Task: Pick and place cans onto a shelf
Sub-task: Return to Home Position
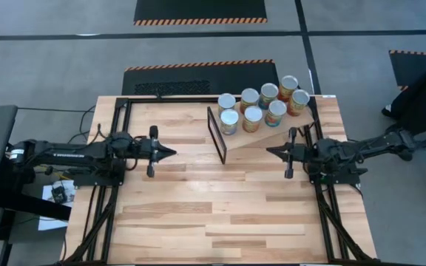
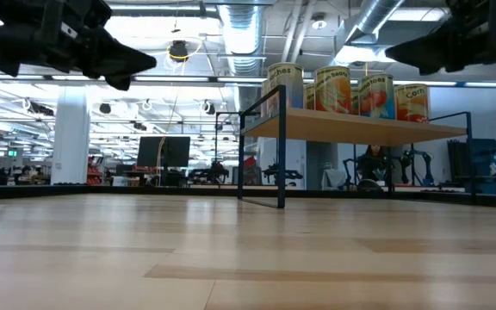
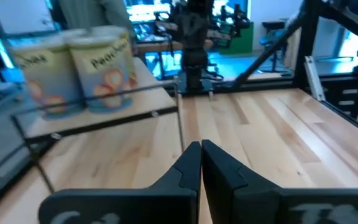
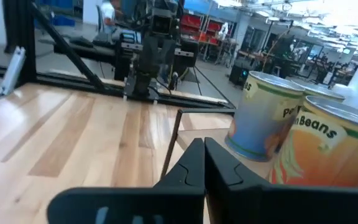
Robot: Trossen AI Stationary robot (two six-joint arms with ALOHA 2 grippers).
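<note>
Eight cans on shelf, both arms clear, jaws together.
Cans (image 1: pixel 252 118): small cylinders with shiny silver tops and orange/yellow/tan paper labels, in two rows of four on the light-wood shelf (image 2: pixel 351 129) with its black metal end frame. Legible: "Peaches", "Beans", "Corn". Left gripper (image 1: pixel 170 153) and right gripper (image 1: pixel 270 151) are dark and pointed, fingers pressed together on nothing. They hang over the slatted wood table (image 1: pixel 198 214), tips facing each other.

likely a robotics lab: ceiling ducts (image 2: pixel 241 30), monitors (image 2: pixel 164 151), hazard-striped floor mats (image 1: pixel 200 10).
</note>
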